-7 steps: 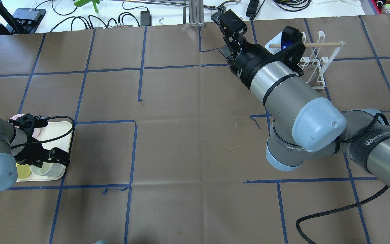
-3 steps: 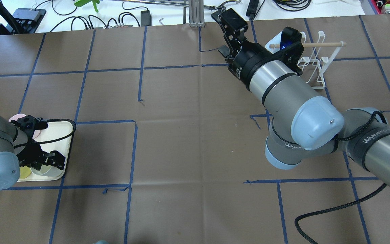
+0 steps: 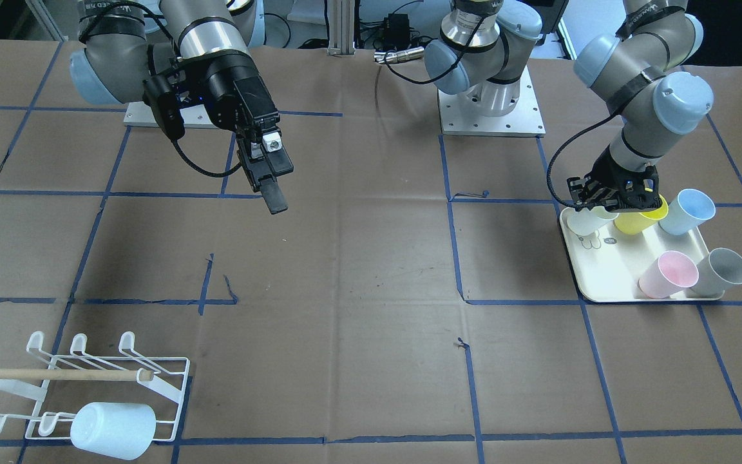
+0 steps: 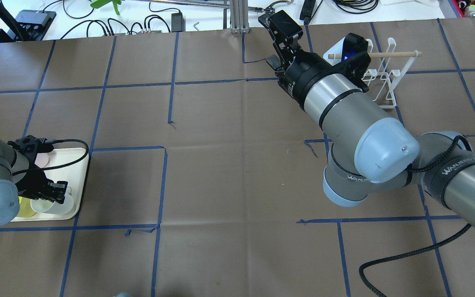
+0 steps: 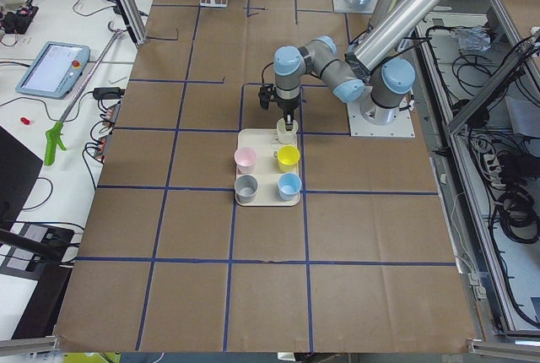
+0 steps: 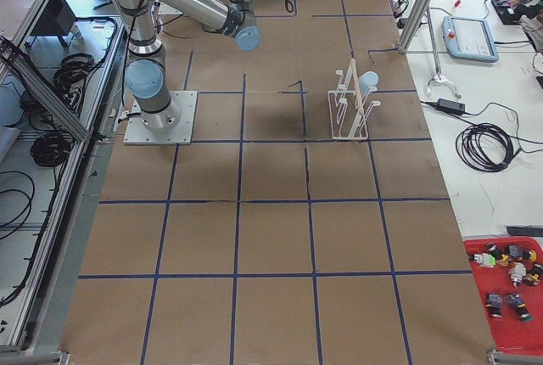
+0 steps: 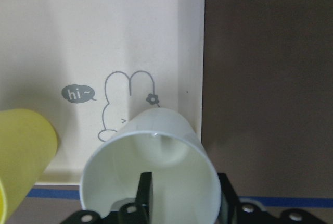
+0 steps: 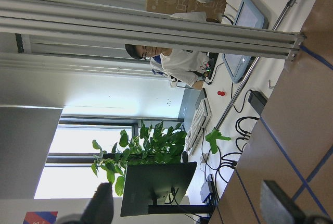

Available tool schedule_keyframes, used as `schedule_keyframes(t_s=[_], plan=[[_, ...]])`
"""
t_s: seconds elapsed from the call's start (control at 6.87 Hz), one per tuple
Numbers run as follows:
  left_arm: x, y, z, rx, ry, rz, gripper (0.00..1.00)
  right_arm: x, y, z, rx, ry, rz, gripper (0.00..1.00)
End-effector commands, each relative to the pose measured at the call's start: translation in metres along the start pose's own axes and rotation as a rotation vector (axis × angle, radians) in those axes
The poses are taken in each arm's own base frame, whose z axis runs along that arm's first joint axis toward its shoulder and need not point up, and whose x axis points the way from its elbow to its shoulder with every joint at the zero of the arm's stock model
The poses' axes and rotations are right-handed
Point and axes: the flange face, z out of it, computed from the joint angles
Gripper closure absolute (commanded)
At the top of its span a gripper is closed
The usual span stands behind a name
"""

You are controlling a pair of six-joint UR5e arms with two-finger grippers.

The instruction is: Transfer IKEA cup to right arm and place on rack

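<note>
A white cup (image 7: 156, 146) stands at the corner of the cream tray (image 7: 52, 52); it also shows in the front view (image 3: 587, 221). My left gripper (image 7: 184, 182) is closing on it, one finger inside the cup and the other outside its wall. It shows in the front view (image 3: 610, 198) and the overhead view (image 4: 50, 190). My right gripper (image 4: 281, 43) is open and empty, held in the air left of the white wire rack (image 4: 386, 78). The rack (image 3: 87, 380) has a pale cup (image 3: 113, 428) lying on its front prongs.
The tray (image 3: 609, 283) also holds a yellow cup (image 3: 643, 217), a blue cup (image 3: 688, 211), a pink cup (image 3: 667, 274) and a grey cup (image 3: 723, 270). The right arm's black cable (image 4: 406, 255) trails over the near right table. Cables and gear lie beyond the far edge.
My left gripper has moved slightly toward the robot's left over the tray, and the white cup under it has shifted slightly the same way. The right gripper has hardly moved.
</note>
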Motion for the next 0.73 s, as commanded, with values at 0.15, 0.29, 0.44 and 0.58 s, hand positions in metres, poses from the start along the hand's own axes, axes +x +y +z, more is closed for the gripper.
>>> schedule_keyframes(t_s=[0.15, 0.29, 0.44, 0.58], plan=[[-0.018, -0.028, -0.067, 0.025, -0.011, 0.014, 1.00, 0.001, -0.001, 0.002, 0.003, 0.013, -0.009, 0.00], [-0.026, -0.051, -0.125, 0.012, 0.005, 0.035, 1.00, 0.001, -0.001, 0.001, 0.003, 0.012, -0.009, 0.00], [-0.017, -0.074, -0.204, 0.025, -0.001, 0.089, 1.00, -0.001, -0.001, 0.001, 0.004, 0.006, -0.012, 0.00], [0.006, -0.100, -0.256, 0.017, 0.003, 0.151, 1.00, -0.004, -0.001, 0.000, 0.010, -0.006, -0.015, 0.00]])
